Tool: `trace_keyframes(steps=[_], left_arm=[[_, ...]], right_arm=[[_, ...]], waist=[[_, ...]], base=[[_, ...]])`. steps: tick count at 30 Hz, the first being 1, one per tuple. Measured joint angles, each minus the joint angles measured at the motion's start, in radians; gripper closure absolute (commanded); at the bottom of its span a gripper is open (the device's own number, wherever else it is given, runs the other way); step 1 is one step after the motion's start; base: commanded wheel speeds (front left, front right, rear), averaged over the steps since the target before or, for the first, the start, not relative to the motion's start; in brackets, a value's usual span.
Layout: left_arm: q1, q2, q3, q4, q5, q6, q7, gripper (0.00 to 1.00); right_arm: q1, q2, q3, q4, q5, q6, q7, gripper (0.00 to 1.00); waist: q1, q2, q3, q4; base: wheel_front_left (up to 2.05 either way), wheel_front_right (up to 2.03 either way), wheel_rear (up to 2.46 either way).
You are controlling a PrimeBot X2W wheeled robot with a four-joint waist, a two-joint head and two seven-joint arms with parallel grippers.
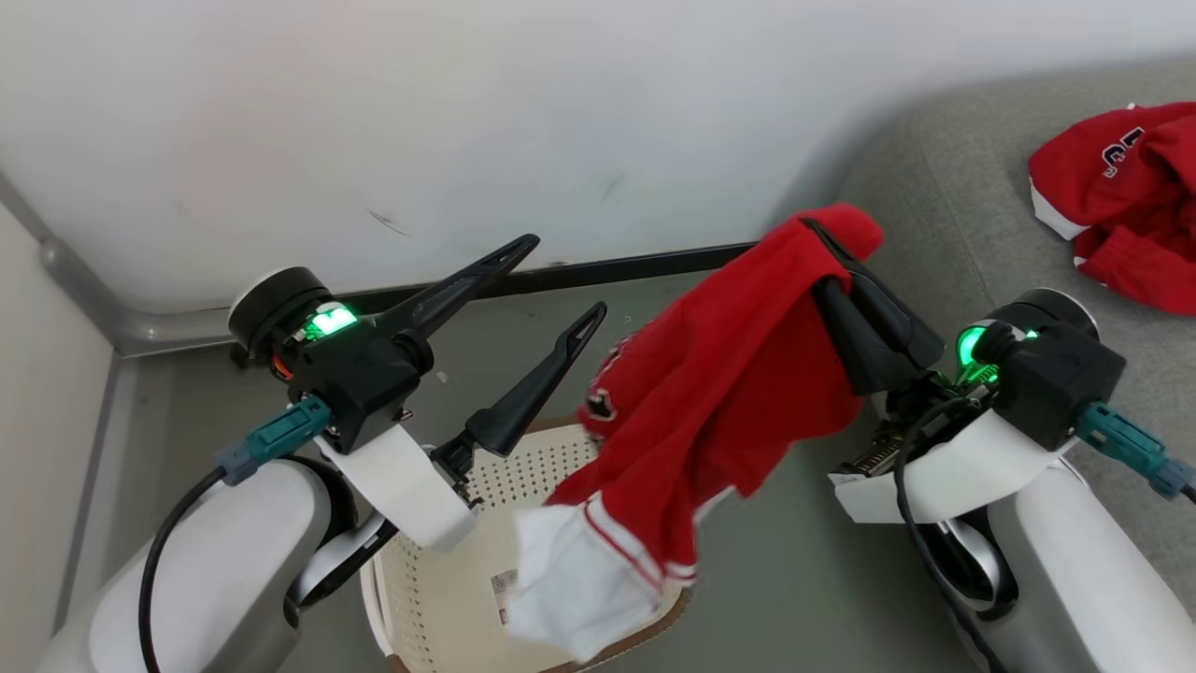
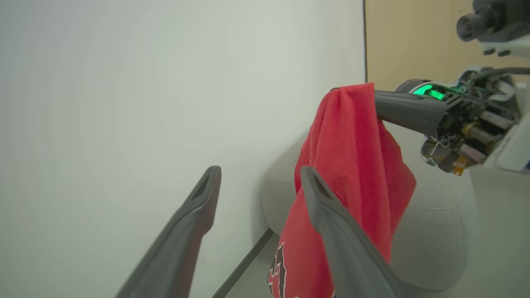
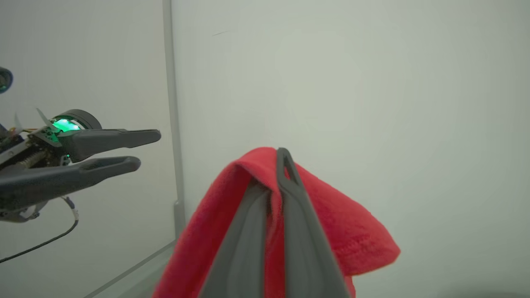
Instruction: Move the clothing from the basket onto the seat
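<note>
Over the basket (image 1: 439,598), the right gripper (image 1: 827,238) pinched the top edge of the red garment (image 1: 719,393). The left gripper (image 1: 565,276) stood spread and empty beside it, the seat (image 1: 944,215) nearby.

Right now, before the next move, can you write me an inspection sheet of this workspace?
Surface: grey floor; grey sofa at the right.
Job's things: one garment hangs from the right gripper, lower end over the basket; second garment lies on the sofa; no other clothing seen in the basket's visible part.
Clutter: nothing seen.
Grippers: left gripper open, empty; right shut on the garment.
Cables: black cable at the left forearm, another at the right.
Surroundings: white wall, dark baseboard.
</note>
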Motion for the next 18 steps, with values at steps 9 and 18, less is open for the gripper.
trace_keyframes(steps=[9, 18], left_arm=[[0.000, -0.006, -0.020, 0.002, -0.009, -0.009, 0.001, 0.00], [-0.003, -0.018, -0.040, 0.008, -0.016, -0.010, 0.001, 0.00]], right_arm=[[0.017, 0.006, -0.045, -0.023, -0.021, 0.000, 0.000, 1.00], [0.036, 0.015, -0.081, -0.054, -0.050, 0.000, 0.000, 1.00]], waist=[[0.0000, 0.0000, 0.015, -0.052], [0.0000, 0.0001, 0.026, -0.114]], base=[[0.00, 0.00, 0.00], [0.00, 0.00, 0.00]])
